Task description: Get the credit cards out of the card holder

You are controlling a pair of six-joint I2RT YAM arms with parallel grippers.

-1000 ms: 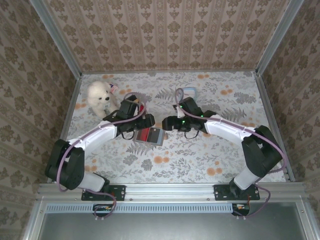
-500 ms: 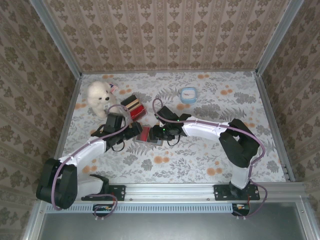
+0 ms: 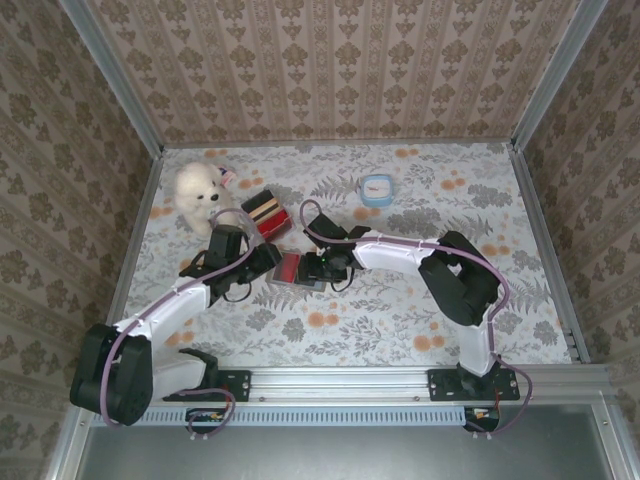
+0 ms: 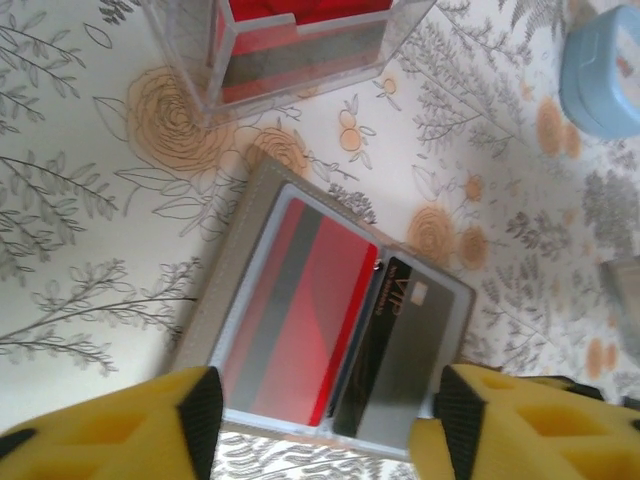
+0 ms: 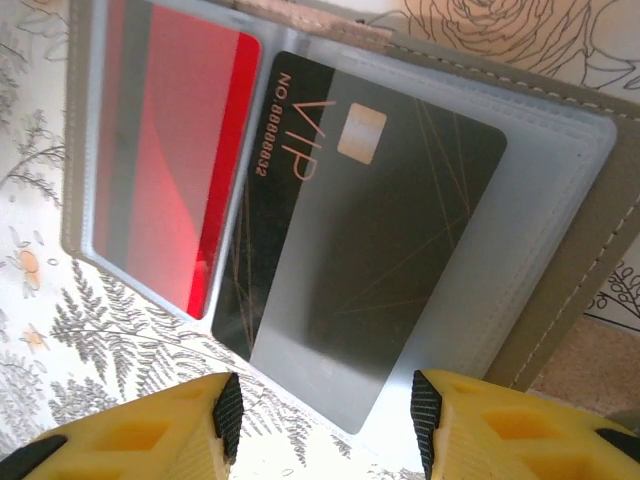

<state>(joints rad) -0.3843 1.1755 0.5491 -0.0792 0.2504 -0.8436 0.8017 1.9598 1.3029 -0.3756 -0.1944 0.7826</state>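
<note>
Now | left end effector (image 4: 325,422), right end effector (image 5: 322,420): apart | right wrist: black card (image 5: 400,230) number legible

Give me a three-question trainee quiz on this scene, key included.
1. True or false: the holder lies open on the table.
2. The VIP card is: A red, B black, C blue.
3. How many cards show in the holder?
Key: 1 true; 2 B; 3 two, the VIP card and a red card.
</note>
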